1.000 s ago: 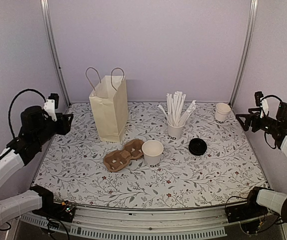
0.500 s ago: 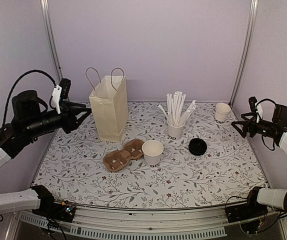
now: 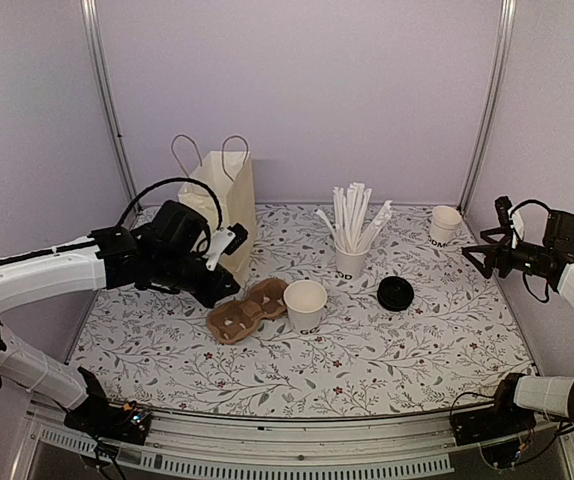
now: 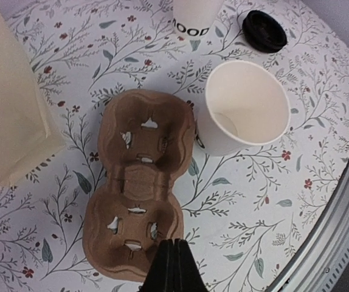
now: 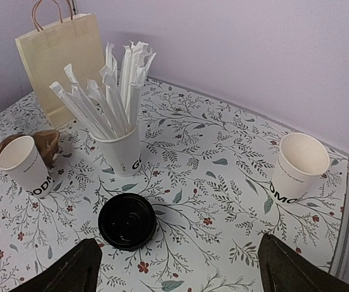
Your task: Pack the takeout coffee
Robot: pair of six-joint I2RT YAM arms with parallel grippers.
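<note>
Our left gripper (image 4: pixel 173 252) has its jaws pressed fully together with nothing between them. In the left wrist view its tips sit over the near end of the two-well cardboard cup carrier (image 3: pixel 247 310); we cannot tell whether they touch the cardboard. From above, we see the left arm stretched out across the floral table (image 3: pixel 367 360), with the gripper in front of the tan paper bag (image 3: pixel 219 215), which stands upright with its handles up behind the carrier. The takeout coffee cup (image 3: pixel 305 305) stands upright and open-topped just beside the carrier's right end, its dark lettering low on its side. Its black lid (image 3: pixel 395 293) lies flat on the table to the right of it, apart from it. Behind the gap between cup and lid stands a white cup of straws (image 3: pixel 350 262), the long white straws fanning upward. A second white lettered cup (image 3: pixel 445 224) stands upright near the far right corner. Our right gripper (image 3: pixel 477 250) hangs above the table's right edge, jaws spread wide and holding nothing, well apart from the lid and both lettered cups.
</note>
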